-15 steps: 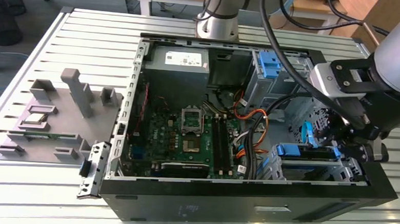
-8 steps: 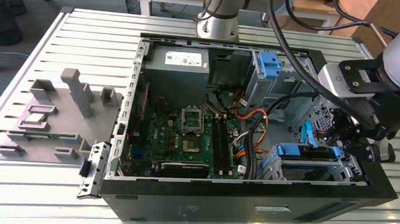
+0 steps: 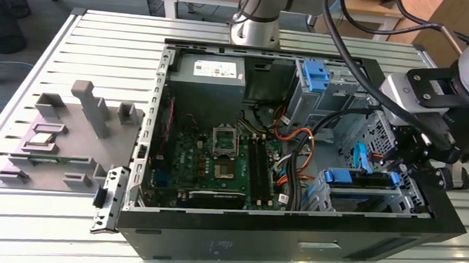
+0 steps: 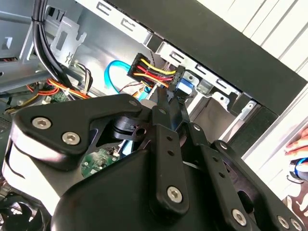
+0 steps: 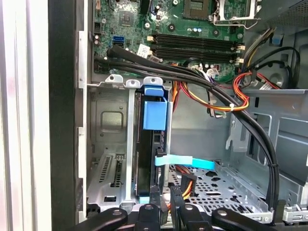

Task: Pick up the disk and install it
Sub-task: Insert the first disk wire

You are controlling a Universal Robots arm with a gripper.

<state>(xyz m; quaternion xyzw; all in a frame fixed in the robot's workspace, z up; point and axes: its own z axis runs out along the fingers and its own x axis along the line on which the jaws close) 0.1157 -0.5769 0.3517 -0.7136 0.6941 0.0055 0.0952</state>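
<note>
Already the disk (image 5: 144,159) sits in the drive cage (image 5: 108,144), end effector (image 5: 166,204) by its connector.

No print on any label or part can be read

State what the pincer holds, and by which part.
Cannot be told: the pincer sits beside the blue-railed silver metal hard drive in its bay; contact is hidden.

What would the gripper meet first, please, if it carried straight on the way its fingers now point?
Probably the disk standing in its bay: in the first wrist view the gripper points along it, beside the light-blue cable. Depth is unclear.
</note>
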